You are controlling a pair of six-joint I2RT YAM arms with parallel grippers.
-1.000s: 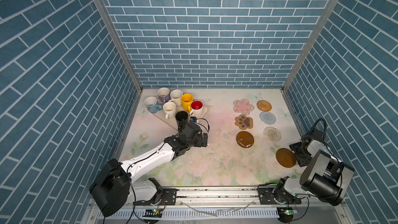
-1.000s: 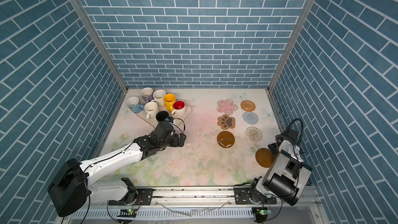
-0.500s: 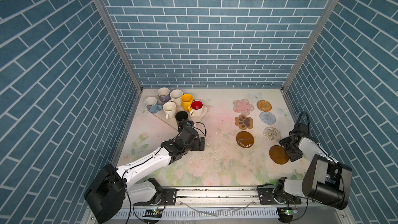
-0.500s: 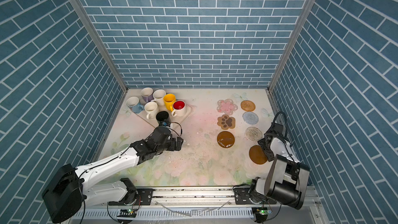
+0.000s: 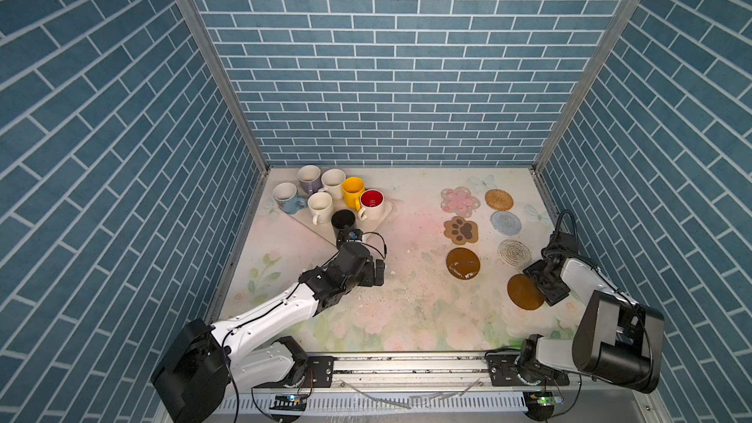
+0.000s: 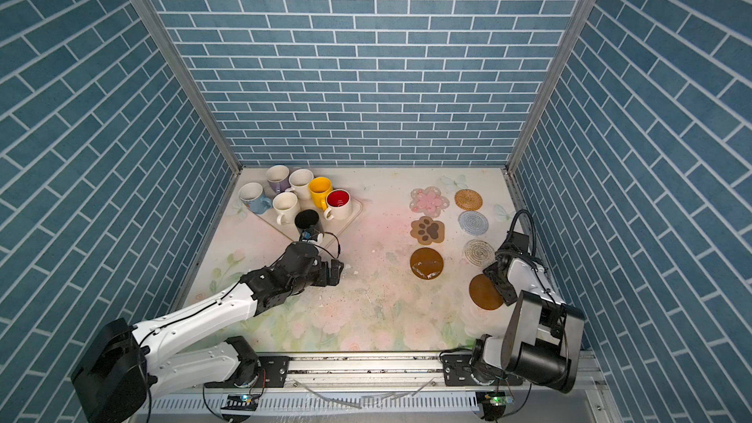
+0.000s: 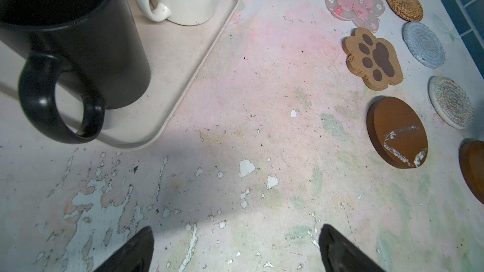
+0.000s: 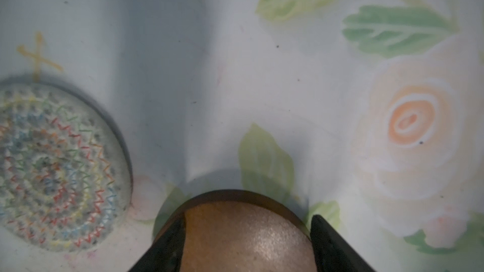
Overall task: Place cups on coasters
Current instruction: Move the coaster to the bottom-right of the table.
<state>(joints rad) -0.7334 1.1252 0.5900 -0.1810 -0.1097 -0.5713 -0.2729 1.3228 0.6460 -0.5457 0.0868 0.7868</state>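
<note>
Several cups stand on a cream tray at the back left: black, yellow, red-inside white, two cream, lavender and light blue. My left gripper hangs open over bare table just in front of the black cup, nothing between its fingers. Coasters lie at the right: pink flower, rattan, blue woven, paw-print, spiral, brown disc. My right gripper is part open around the edge of a second brown disc, low over the table.
Blue brick walls close in the left, back and right sides. The tray's rounded corner lies close to the left gripper. The spiral coaster lies just beside the second brown disc. The floral tabletop is worn and flecked in the middle.
The right gripper has brought the brown disc in from the near right towards the spiral coaster. The left gripper has drawn back a little from the black cup, still open.
</note>
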